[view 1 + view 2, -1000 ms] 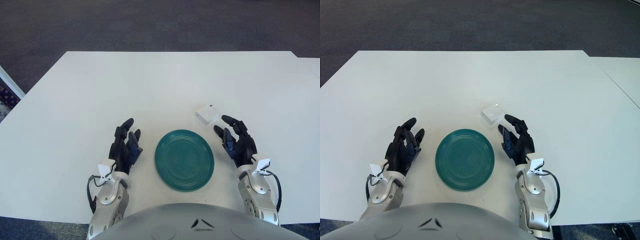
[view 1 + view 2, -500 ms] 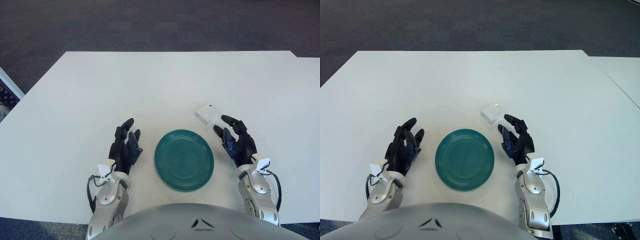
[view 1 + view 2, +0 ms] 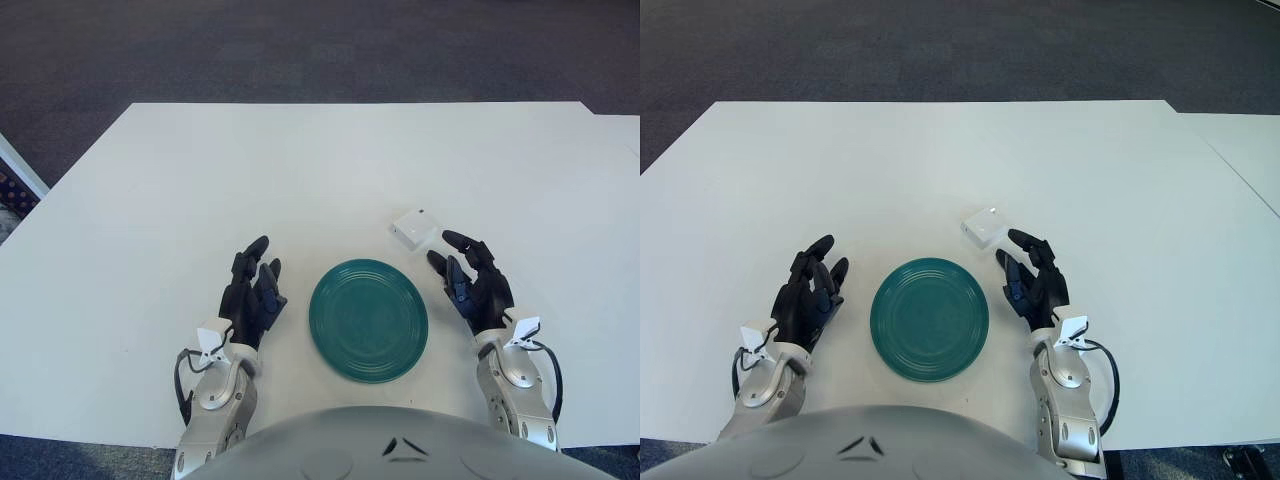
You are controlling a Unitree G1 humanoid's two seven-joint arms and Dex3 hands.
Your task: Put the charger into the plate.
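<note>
Near the white table's [image 3: 150, 200] middle, the white charger [image 3: 413, 228] lies just beyond the teal plate [image 3: 368, 319], between open-fingered right hand [image 3: 472, 285] and idle, spread-fingered left hand [image 3: 250, 294].

The robot has a black three-fingered left hand [image 3: 252, 296] and right hand [image 3: 472, 282] with blue patches on the fingers, white clips at the wrists, silver-grey forearms each looped by a black cable, and a grey rounded torso [image 3: 400, 445] nearest, marked with small black dashes.

plate [image 3: 368, 320] on table [image 3: 300, 170] between both hands, charger [image 3: 413, 228] behind-right
</note>
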